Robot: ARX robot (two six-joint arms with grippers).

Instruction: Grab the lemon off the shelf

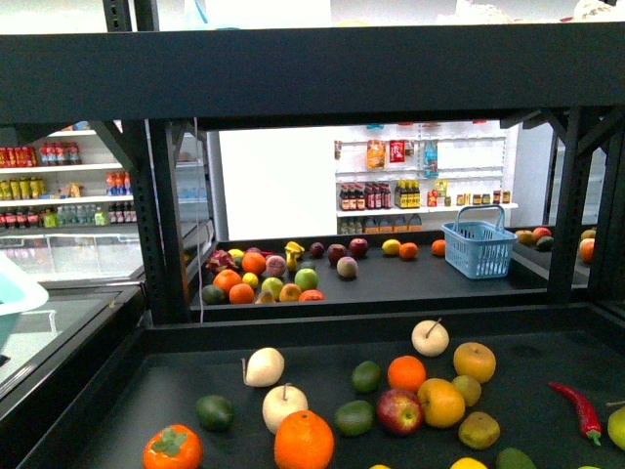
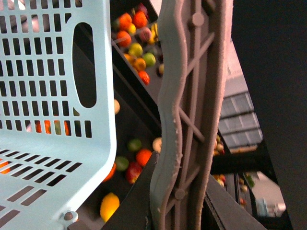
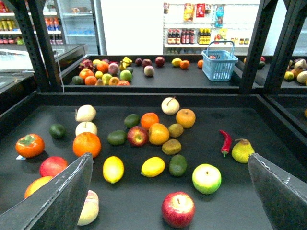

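While right gripper [image 3: 170, 157] hangs wide open, holding nothing, lemon [image 3: 153, 166] lies on shelf [image 3: 268, 120] tray just ahead, between its two fingers [image 3: 62, 191], long side lying across. Right arm looks nearer. Left gripper [image 2: 189, 115] is holding pale blue basket [image 2: 48, 96].

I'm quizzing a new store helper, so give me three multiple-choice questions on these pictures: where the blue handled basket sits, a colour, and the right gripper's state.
1. The blue handled basket stands: A on the far tray; B among the near fruit; C on the bottle shelves.
2. The chilli is: A green; B red; C yellow.
3. The right gripper is: A open, empty; B shut on a fruit; C shut on the basket.
Answers: 1 A, it rests on the dark tray behind; 2 B, plainly red; 3 A, its jaws stand wide apart, gripping nothing.
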